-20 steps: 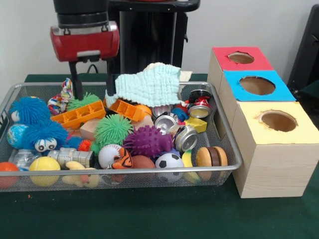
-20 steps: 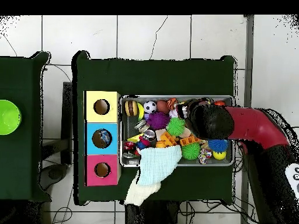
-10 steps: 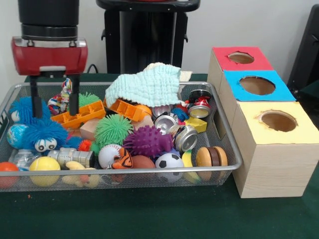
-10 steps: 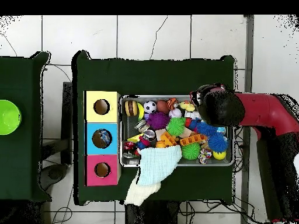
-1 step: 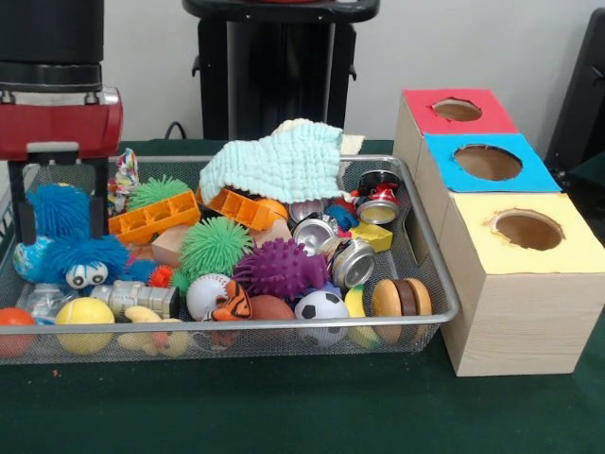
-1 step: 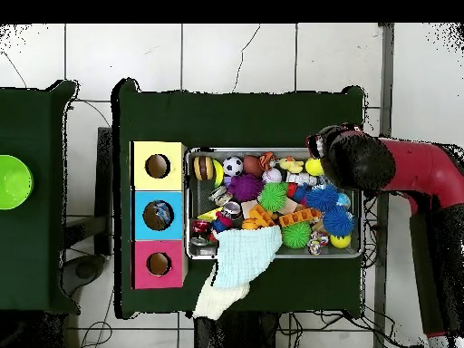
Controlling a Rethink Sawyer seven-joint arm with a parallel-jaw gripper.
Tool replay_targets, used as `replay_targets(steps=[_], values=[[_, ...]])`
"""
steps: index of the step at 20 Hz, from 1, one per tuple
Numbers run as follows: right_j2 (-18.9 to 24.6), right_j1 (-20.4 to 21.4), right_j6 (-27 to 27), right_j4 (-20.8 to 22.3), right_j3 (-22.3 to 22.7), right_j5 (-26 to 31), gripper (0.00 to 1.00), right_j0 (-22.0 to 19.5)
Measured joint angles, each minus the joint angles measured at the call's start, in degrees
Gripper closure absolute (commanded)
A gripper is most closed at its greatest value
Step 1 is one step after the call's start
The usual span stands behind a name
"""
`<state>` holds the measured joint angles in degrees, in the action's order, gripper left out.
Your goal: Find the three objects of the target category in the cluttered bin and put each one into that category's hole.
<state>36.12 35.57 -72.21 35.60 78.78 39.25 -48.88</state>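
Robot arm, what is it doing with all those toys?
The red and black robot hand hangs open over one end of the wire mesh bin, its two fingers either side of a fuzzy blue ball. It holds nothing yet. Beside the bin stand three wooden boxes with round holes: red, blue, yellow.

The scene is taken from two cameras. In the front view the wire bin and the row of three boxes are seen close up, from a raised angle across the green table. In the overhead view the same bin, boxes and table are looked down on from high above — tiled floor is shown all round.
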Motion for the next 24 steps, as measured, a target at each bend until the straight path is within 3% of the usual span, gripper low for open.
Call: replay_targets(steps=[9,16,24], values=[[-0.09,-2.95,0.01,1.19,-1.06,0.00,0.00,0.09],[-1.81,-3.40,0.01,7.72,-1.60,0.00,0.00,1.04],[-2.44,-3.75,0.01,11.16,-1.63,0.01,0.00,0.70]])
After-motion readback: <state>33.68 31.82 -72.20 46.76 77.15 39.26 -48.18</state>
